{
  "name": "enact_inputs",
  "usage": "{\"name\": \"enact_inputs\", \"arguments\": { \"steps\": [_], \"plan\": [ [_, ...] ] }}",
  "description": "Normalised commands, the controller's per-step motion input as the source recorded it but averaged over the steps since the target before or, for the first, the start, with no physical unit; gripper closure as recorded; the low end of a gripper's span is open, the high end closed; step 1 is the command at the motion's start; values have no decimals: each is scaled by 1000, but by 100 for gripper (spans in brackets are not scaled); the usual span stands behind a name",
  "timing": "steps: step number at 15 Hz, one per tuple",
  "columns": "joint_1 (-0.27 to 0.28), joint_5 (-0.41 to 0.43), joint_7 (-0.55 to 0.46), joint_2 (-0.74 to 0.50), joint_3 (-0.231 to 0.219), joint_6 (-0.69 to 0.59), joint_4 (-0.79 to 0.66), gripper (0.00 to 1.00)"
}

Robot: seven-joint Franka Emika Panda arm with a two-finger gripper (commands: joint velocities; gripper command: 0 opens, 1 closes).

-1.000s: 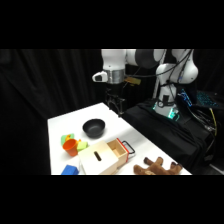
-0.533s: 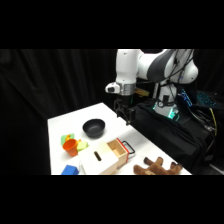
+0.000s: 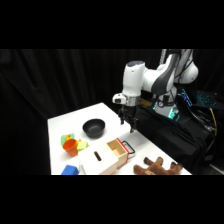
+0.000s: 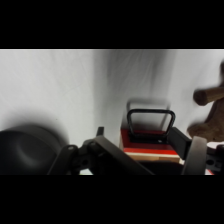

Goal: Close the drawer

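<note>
The drawer [image 3: 118,148] stands pulled out of the pale wooden box [image 3: 99,160] with a slot in its top, its dark wire loop handle [image 3: 129,148] pointing to the right. My gripper [image 3: 128,121] hangs open above the table, just up and behind the drawer's handle end, apart from it. In the wrist view the drawer [image 4: 150,142] shows a red front with the loop handle [image 4: 150,120] sticking out above the white table, framed between my gripper's [image 4: 148,138] two fingers. Nothing is held.
A black bowl [image 3: 94,128] sits left of the gripper and shows as a dark blur [image 4: 27,150] in the wrist view. An orange cup [image 3: 70,147] with green and yellow pieces, a blue block [image 3: 70,170] and a brown plush toy [image 3: 158,167] lie around the box.
The arm has come lower and a little to the right, bringing the gripper from higher up to just above the drawer's handle end.
</note>
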Motion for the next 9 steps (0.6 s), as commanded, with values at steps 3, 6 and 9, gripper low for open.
{"name": "enact_inputs", "arguments": {
  "steps": [3,6,9],
  "plan": [
    [61,-79,114,356,12,438,56,0],
    [106,-94,118,331,-27,358,104,0],
    [133,-87,94,279,-87,290,134,0]
  ]
}}
